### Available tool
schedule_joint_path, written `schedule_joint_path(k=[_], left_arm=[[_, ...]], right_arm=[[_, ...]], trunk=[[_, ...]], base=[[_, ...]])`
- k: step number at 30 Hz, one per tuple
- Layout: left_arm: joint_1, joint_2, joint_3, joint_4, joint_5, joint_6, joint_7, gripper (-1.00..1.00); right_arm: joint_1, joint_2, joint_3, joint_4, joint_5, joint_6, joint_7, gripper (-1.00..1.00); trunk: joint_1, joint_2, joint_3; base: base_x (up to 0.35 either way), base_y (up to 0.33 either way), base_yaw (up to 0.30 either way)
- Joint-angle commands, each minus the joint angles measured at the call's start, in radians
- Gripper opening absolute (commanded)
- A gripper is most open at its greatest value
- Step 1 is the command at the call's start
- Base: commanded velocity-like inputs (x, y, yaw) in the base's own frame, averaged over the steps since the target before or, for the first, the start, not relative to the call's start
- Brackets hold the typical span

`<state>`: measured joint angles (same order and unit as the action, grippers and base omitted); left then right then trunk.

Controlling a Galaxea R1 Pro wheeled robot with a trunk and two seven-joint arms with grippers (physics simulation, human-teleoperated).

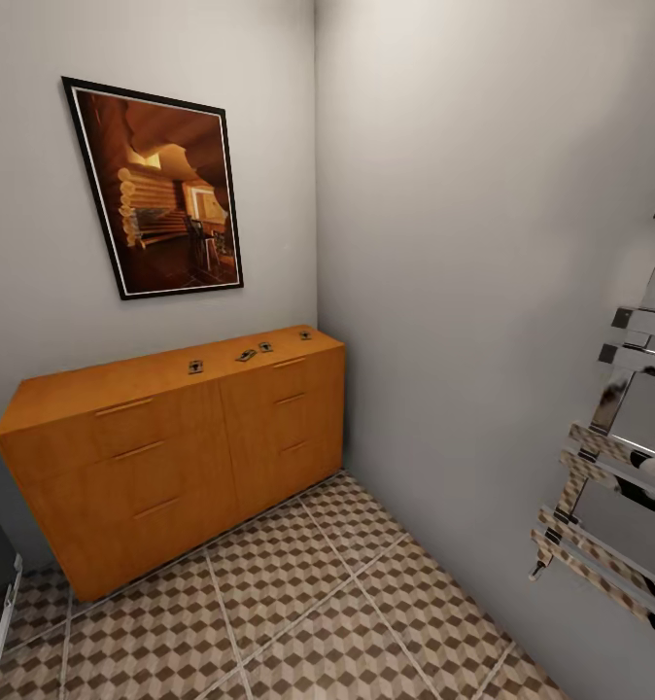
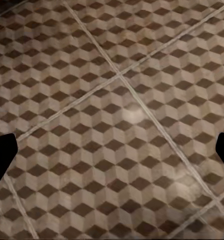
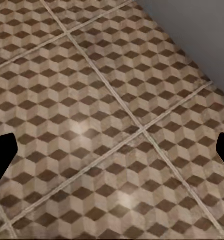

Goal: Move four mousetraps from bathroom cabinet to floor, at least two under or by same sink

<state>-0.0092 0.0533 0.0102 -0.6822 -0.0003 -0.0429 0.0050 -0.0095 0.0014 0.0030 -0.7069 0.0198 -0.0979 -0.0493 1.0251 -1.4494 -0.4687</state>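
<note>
Mousetraps [image 1: 246, 356]: four small flat boards atop orange cabinet [image 1: 172, 457], toward 1 o'clock end, spaced apart. Likely light, stiff, thin; pinch across board edges, clear of wire. Left gripper [image 2: 112, 150], right gripper [image 3: 112, 150]: jaws wide apart, empty, over bathroom floor [image 1: 318, 603].

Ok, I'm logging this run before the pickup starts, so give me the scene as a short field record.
mousetraps: four on the cabinet top, toward its right end
cabinet: against the picture wall, drawers shut
bathroom floor: bare tiles in front of the cabinet
left gripper: open over tiles
right gripper: open over tiles
picture: framed, above the cabinet
</note>
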Motion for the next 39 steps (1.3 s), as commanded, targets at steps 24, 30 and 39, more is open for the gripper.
schedule_joint_path(k=[24, 30, 39], left_arm=[[-0.004, -0.006, 0.002, -0.535, 0.005, 0.312, 0.000, 1.00], [-0.012, -0.008, 0.002, -0.615, 0.006, 0.371, 0.000, 1.00], [-0.058, -0.009, 0.002, -0.650, 0.004, 0.408, -0.001, 1.00]], right_arm=[[-0.216, 0.012, -0.001, -0.250, 0.153, 0.271, -0.013, 1.00], [-0.290, 0.016, 0.000, -0.252, 0.152, 0.309, -0.012, 1.00], [-0.353, 0.049, 0.000, -0.258, 0.158, 0.316, -0.011, 1.00]], trunk=[[0.000, -0.001, -0.001], [0.000, -0.001, -0.001], [0.000, -0.001, -0.001]], base=[[0.000, 0.000, 0.000], [0.000, 0.000, 0.000], [0.000, 0.000, 0.000]])
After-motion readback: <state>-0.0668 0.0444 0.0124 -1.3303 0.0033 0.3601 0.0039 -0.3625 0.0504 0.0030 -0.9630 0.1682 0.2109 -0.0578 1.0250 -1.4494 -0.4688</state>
